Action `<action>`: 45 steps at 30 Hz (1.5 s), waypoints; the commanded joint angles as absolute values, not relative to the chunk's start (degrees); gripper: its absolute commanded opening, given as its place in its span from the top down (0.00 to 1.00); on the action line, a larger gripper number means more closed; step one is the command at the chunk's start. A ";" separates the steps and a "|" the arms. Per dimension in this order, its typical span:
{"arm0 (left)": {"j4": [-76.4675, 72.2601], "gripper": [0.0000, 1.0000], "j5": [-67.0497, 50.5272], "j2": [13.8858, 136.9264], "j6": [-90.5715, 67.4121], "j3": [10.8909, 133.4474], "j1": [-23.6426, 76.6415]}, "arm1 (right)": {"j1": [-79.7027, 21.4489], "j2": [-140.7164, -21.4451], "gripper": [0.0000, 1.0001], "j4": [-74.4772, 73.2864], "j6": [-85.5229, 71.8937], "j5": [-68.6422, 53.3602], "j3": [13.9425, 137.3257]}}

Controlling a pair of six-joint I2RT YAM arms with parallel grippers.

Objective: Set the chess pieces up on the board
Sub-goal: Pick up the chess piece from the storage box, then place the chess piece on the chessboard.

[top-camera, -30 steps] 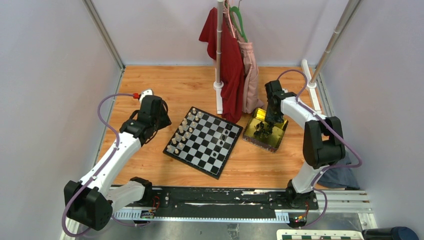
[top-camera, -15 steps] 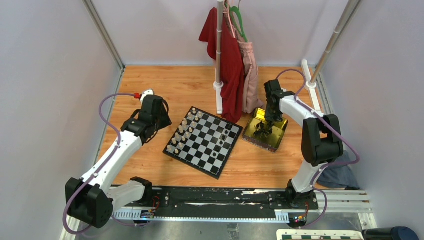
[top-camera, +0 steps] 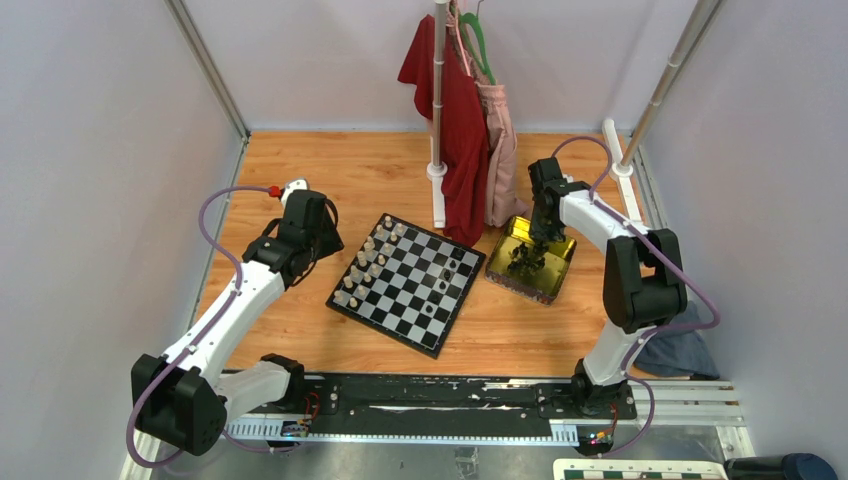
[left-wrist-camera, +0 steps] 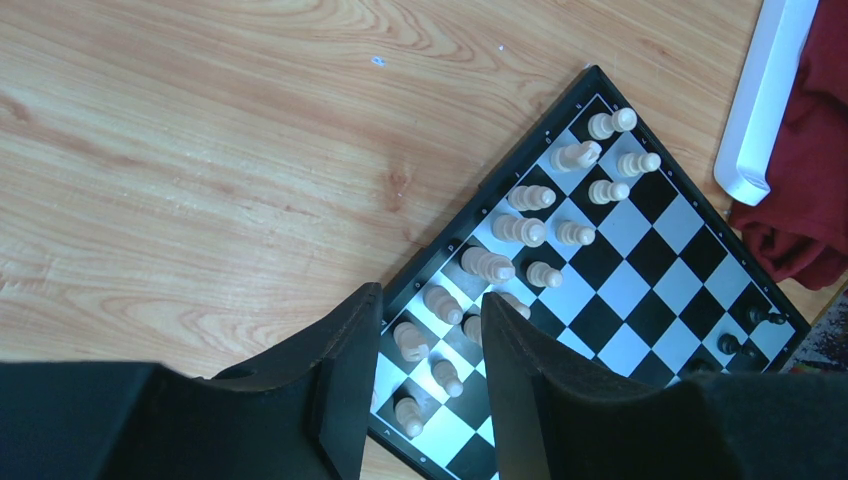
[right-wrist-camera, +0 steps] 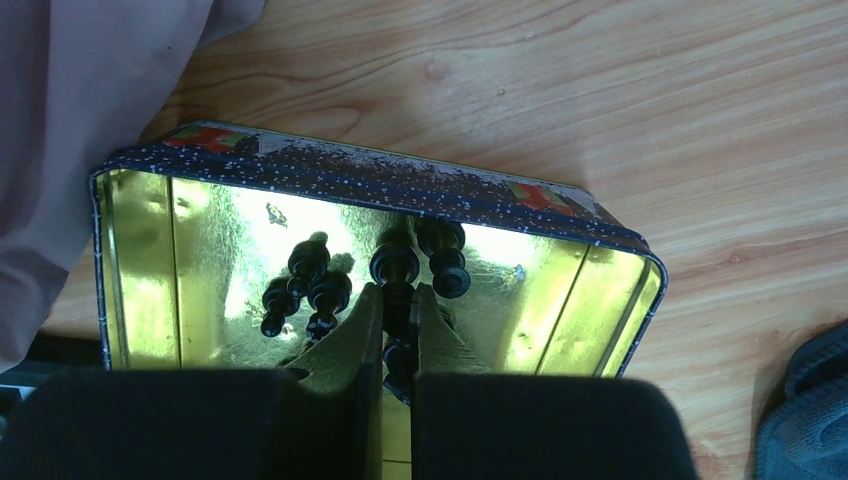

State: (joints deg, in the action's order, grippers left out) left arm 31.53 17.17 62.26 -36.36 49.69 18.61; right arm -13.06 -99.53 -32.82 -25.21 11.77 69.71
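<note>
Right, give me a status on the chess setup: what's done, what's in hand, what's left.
Done: the cream-white pieces stand in two rows on the board, and a few black ones stand near its opposite edge. In hand: the right end effector is shut on a black piece in the gold tin. Left: the other black pieces lying in the tin. The left end effector is open, empty.
</note>
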 commanded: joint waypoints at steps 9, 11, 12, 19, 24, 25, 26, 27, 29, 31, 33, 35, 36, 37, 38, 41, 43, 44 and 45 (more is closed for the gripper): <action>31.29 0.53 17.95 61.18 -35.40 47.64 18.90 | -18.25 -92.84 1.00 -37.07 -24.00 13.90 70.23; 31.91 0.53 18.24 60.82 -34.90 47.64 18.90 | -19.81 -91.55 1.00 -37.83 -23.99 14.90 70.07; 32.19 0.53 18.34 60.74 -34.64 47.70 18.85 | -20.20 -90.91 1.00 -38.04 -24.17 15.11 69.99; 33.86 0.48 18.38 58.66 -33.85 46.91 18.83 | -24.10 -85.12 1.00 -40.48 -25.42 16.61 67.94; 34.28 0.37 17.95 57.59 -33.10 46.35 18.81 | -28.71 -82.12 1.00 -43.10 -25.94 19.07 67.33; 34.38 0.35 17.81 57.42 -32.93 46.25 18.81 | -29.66 -81.75 1.00 -43.75 -26.06 19.52 67.32; 34.32 0.34 17.57 57.21 -32.83 46.11 18.81 | -30.63 -81.33 1.00 -44.33 -26.22 19.81 67.28; 34.39 0.31 17.35 57.08 -32.81 45.94 18.81 | -31.57 -80.90 1.00 -44.78 -26.41 20.00 67.11; 34.26 0.27 17.01 56.69 -32.83 45.61 18.81 | -33.68 -79.95 1.00 -45.42 -26.89 20.28 66.77; 33.97 0.22 16.68 56.29 -32.79 45.00 18.81 | -35.63 -79.21 1.00 -46.00 -27.26 20.61 66.58; 33.40 0.17 16.33 55.85 -32.78 44.47 18.81 | -37.45 -78.83 1.00 -46.31 -27.52 20.83 66.39; 33.32 0.06 16.26 55.64 -32.88 44.16 18.81 | -39.40 -78.80 1.00 -46.48 -27.72 20.79 66.36; 33.36 0.01 16.34 55.52 -32.90 44.06 18.80 | -40.62 -79.08 1.00 -46.49 -27.87 20.71 66.47; 33.39 0.00 16.35 55.47 -32.84 43.97 18.81 | -41.31 -79.27 1.00 -46.49 -27.97 20.67 66.63; 33.44 0.00 16.35 55.38 -32.87 43.93 18.81 | -42.30 -79.95 1.00 -46.57 -28.07 20.74 66.89; 33.55 0.00 16.48 54.91 -33.23 43.78 18.81 | -45.53 -81.87 1.00 -46.67 -28.49 21.23 67.76; 33.80 0.00 16.52 54.66 -33.50 43.77 18.81 | -47.44 -83.30 1.00 -46.41 -28.79 21.36 68.20; 33.88 0.00 16.52 54.55 -33.68 43.73 18.81 | -48.73 -84.04 1.00 -46.14 -28.79 21.46 68.55; 34.08 0.00 16.60 54.25 -33.82 43.69 18.81 | -49.38 -84.67 1.00 -45.80 -28.88 21.55 68.82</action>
State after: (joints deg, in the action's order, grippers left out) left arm 33.54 16.73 55.66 -33.39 44.23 18.61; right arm -45.87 -82.04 -44.60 -27.55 19.77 67.55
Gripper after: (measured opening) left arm 0.996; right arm 0.066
